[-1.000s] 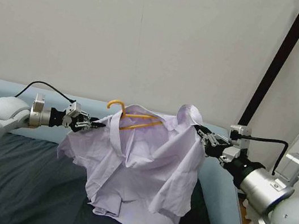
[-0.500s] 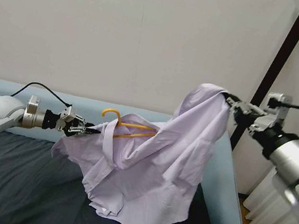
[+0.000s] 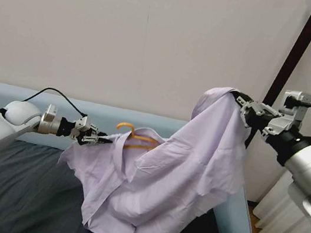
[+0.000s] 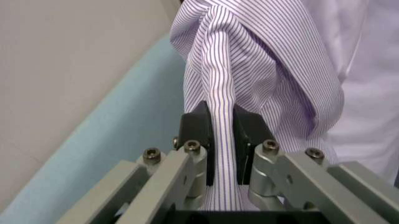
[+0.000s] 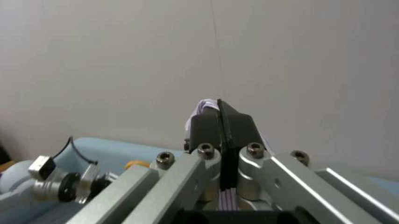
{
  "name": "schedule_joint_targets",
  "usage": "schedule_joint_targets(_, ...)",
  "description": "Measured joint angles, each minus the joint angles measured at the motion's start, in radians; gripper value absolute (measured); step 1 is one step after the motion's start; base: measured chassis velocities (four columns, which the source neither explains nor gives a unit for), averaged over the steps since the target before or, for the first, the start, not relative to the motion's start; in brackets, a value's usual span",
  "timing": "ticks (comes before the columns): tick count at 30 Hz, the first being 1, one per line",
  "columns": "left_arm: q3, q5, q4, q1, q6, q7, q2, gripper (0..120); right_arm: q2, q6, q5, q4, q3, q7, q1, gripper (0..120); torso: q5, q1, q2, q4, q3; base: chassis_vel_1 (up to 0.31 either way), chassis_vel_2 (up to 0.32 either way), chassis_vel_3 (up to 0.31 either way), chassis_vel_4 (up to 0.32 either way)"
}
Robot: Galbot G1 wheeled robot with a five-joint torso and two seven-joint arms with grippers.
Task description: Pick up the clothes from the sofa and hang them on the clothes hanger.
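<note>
1. The right gripper (image 3: 245,106), in the upper right of the frame, has climbed from mid-height a second ago. Its fingers are clamped on a fold of the purple striped shirt (image 3: 182,169).
2. The left gripper (image 3: 95,137), left of centre, has slid a little toward the middle, pads pinching the shirt's other edge tight.
3. The shirt hangs stretched between them, its hem dropping toward the dark sofa (image 3: 6,187) at lower centre.
4. The orange hanger (image 3: 131,129) shows less than before: just the hook and a bit of bar, with cloth over the rest.
5. So the shirt is probably settling onto the hanger, though the fabric hides whether the shoulders are truly seated.
</note>
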Motion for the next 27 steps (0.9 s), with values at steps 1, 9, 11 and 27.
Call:
schedule_joint_targets(1, 0.000, -0.036, -0.002, -0.003, 0.008, -0.027, -0.001, 8, 0.005, 0.000, -0.005, 0.013, -0.009, 0.004, -0.008, 0, -0.0001, 0.000, 0.000, 0.0002, 0.000, 0.000, 0.000, 0.000, 0.000)
schedule_joint_targets(9, -0.009, -0.200, -0.047, -0.036, 0.035, -0.067, 0.032, 8, 0.085, -0.020, -0.095, 0.053, -0.102, 0.038, -0.138, 0, 0.0000, 0.000, 0.000, 0.0004, 0.000, 0.000, 0.000, 0.000, 0.000)
schedule_joint_targets(11, -0.009, -0.231, -0.075, -0.042, 0.048, -0.055, 0.055, 8, 0.115, -0.037, -0.132, 0.041, -0.111, 0.042, -0.202, 0, 0.0001, 0.000, 0.000, 0.0004, 0.000, 0.000, 0.000, 0.000, 0.000)
schedule_joint_targets(27, 0.091, -0.245, -0.086, -0.142, 0.072, 0.001, 0.088, 8, 0.197, -0.222, -0.532, -0.107, -0.141, -0.019, -0.446, 51, 0.0001, 0.000, 0.000, 0.0003, 0.000, 0.000, 0.000, 0.000, 0.000)
